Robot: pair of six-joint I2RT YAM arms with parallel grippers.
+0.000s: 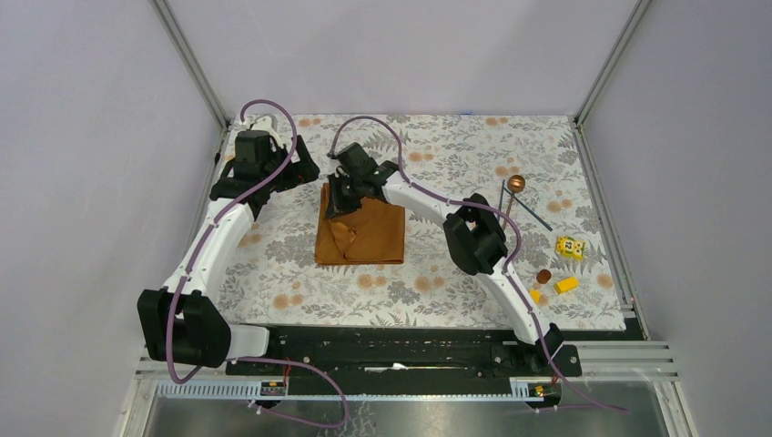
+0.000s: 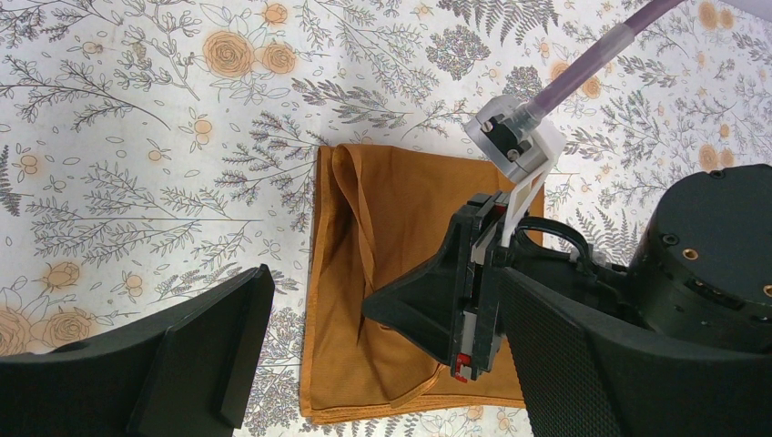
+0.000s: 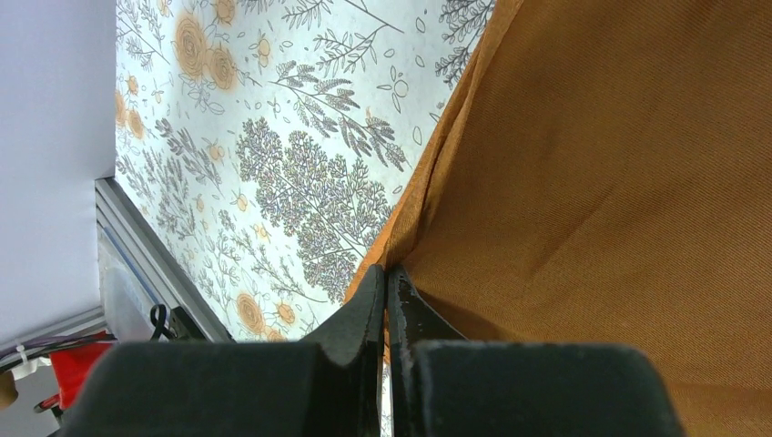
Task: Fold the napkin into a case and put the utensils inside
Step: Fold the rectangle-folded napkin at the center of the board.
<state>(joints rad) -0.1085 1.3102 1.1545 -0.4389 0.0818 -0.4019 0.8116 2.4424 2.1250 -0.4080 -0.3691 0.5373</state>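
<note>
While the part-folded napkin [image 1: 361,237] at worktop [image 1: 437,293] centre is pinched at 9 o'clock by the right gripper [image 3: 387,282], the left gripper [image 1: 303,171] is released; utensils [image 1: 515,195] at 2 o'clock are not yet inserted.

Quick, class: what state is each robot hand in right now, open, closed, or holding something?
Left hand: open, holding nothing.
Right hand: closed, pinching the edge of the napkin.
</note>
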